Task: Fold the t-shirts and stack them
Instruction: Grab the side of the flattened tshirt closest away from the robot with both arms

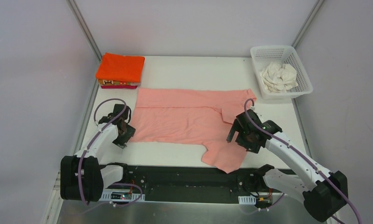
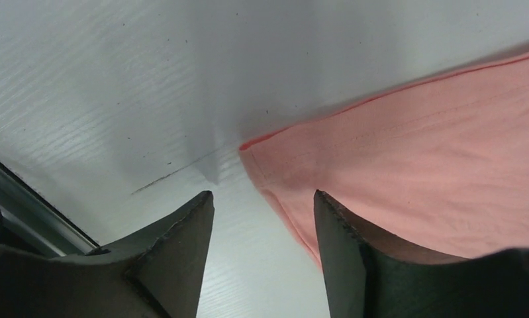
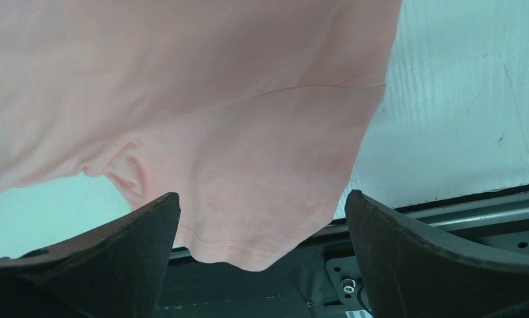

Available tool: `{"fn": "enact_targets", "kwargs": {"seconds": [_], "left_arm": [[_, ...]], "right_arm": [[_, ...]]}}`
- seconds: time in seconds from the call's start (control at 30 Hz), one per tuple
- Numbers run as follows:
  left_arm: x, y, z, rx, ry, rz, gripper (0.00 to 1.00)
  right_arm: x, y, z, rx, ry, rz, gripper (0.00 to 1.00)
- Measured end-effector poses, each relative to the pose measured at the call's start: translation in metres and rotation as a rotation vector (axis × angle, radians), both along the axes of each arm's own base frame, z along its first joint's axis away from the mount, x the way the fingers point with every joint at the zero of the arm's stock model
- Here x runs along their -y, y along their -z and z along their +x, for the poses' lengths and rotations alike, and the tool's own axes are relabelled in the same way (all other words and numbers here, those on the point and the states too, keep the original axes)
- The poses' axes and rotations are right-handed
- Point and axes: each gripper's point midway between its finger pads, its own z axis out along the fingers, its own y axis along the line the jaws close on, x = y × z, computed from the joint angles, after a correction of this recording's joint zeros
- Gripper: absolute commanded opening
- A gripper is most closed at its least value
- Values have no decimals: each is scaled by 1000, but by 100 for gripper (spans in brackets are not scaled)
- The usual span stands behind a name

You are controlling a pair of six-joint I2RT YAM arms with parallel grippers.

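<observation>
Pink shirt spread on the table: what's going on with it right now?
Two robot arms are folding t-shirts. The salmon pink shirt lies spread on the table, one sleeve hanging over the near edge. The left pincer stands open at the shirt's near left corner; the right pincer is open over the hanging sleeve. Neither grips it yet. An orange shirt tops a folded stack far left; a cream-white shirt lies crumpled in the basket.

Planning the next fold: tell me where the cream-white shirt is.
Top view: the cream-white shirt lies crumpled inside the white basket at the far right corner, beyond the salmon shirt.
</observation>
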Motion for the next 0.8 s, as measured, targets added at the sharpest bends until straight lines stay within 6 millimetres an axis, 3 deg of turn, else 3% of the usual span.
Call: {"fn": "enact_targets", "kwargs": {"seconds": [0.07,0.33,0.67,0.77,0.8], "left_arm": [[0,4,2,-7,-4,-1,39],[2,14,-1,8,-25,-17,15],[2,15,1,26,-24,-17,17],[2,15,5,28,-19,-15,11],[2,15,6,28,-18,-15,4]], "right_arm": [[-2,1,-4,-8,-16,-7,99],[-6,5,-27,-58,-68,-59,99],[-20,11,-65,-107,-251,-135,96],[-29,17,-77,-131,-331,-159,96],[-32,19,-81,-138,-351,-165,96]]}}
